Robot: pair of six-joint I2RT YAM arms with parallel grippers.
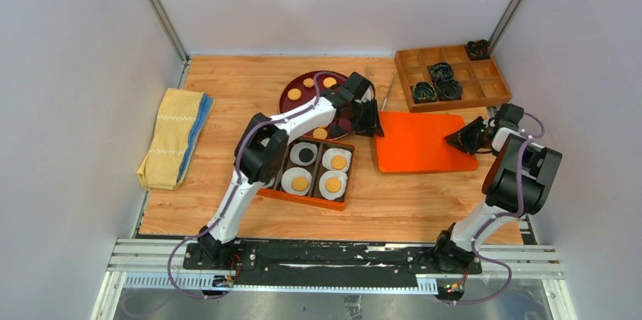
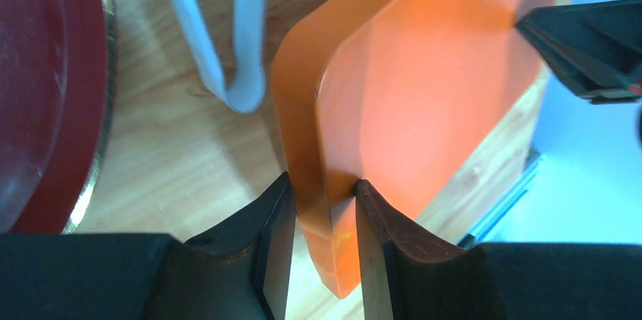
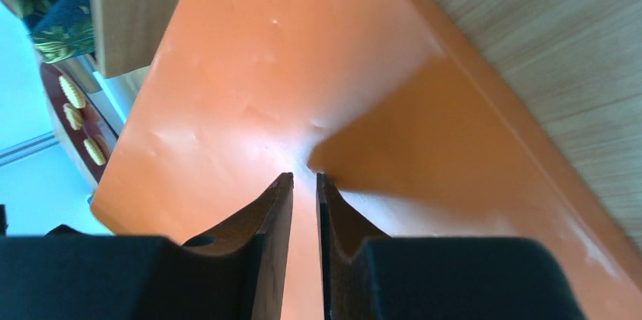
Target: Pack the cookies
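Lid (image 2: 439, 93), orange, edge clamped in left gripper (image 2: 324, 184) jaws. Right gripper (image 3: 304, 178) jaws narrow at opposite edge; can't tell if gripping. Cookies (image 1: 338, 162): four in box (image 1: 303, 199) just short of left jaws, more on plate (image 1: 297, 107) beside them.

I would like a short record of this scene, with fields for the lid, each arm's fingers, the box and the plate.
lid: orange lid, right of the box
left gripper: fingers shut on lid's left edge
right gripper: fingers part open near lid's right edge
box: four cups holding cookies
plate: dark red, more cookies on it
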